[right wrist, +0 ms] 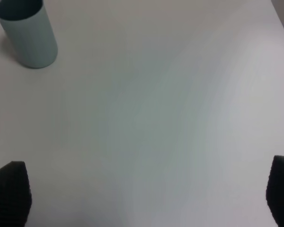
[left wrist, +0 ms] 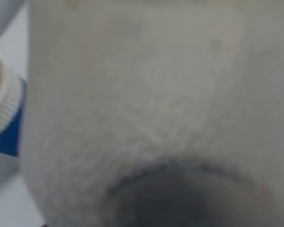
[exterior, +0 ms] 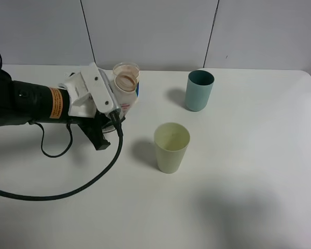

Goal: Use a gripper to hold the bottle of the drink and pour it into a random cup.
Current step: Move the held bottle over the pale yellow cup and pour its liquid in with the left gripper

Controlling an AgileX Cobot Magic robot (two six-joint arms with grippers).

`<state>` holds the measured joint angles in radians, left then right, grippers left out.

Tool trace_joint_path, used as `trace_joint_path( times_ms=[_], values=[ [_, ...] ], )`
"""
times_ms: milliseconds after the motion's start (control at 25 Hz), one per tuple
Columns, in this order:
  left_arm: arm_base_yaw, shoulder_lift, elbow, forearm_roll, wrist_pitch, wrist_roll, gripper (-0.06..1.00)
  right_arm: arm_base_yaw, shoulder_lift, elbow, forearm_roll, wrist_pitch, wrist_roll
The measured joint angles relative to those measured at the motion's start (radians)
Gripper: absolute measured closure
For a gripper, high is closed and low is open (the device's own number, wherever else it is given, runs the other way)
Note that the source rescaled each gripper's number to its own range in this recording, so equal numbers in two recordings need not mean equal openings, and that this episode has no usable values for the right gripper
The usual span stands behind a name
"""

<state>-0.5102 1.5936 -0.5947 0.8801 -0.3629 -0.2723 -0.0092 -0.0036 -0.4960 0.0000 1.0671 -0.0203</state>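
Wide-open table (exterior: 249, 171) right of cup (exterior: 171, 147) and in front. Blocked behind-right by teal tumbler (exterior: 199, 90). Crowded behind-left: bottle (exterior: 126, 89), left gripper (exterior: 114, 104); cable (exterior: 101, 174) trailing front-left.

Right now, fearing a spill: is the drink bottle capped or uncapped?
Uncapped: in the high view the bottle shows a wide tan mouth, no lid on it.

bright even light, soft shadows, left wrist view badly blurred

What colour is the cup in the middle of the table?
The cup is plain pale yellow-green; the exterior high view shows it best.
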Motion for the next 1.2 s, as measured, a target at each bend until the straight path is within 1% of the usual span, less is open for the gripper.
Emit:
trace_joint_path(
  times_ms=[160, 360, 560, 800, 1000, 1200],
  values=[
    [-0.052, -0.001, -0.002, 0.000, 0.044, 0.000, 0.94, 0.000, 0.000, 0.000, 0.000, 0.000, 0.000],
    [-0.086, -0.002, -0.006, 0.000, 0.065, 0.000, 0.94, 0.000, 0.000, 0.000, 0.000, 0.000, 0.000],
    [-0.125, -0.002, -0.051, 0.010, 0.174, -0.003, 0.94, 0.000, 0.000, 0.000, 0.000, 0.000, 0.000],
    [-0.136, -0.003, -0.075, 0.047, 0.212, -0.008, 0.94, 0.000, 0.000, 0.000, 0.000, 0.000, 0.000],
    [-0.191, -0.003, -0.107, 0.053, 0.306, -0.008, 0.94, 0.000, 0.000, 0.000, 0.000, 0.000, 0.000],
    [-0.228, 0.002, -0.149, 0.070, 0.363, -0.014, 0.94, 0.000, 0.000, 0.000, 0.000, 0.000, 0.000]
  ],
)
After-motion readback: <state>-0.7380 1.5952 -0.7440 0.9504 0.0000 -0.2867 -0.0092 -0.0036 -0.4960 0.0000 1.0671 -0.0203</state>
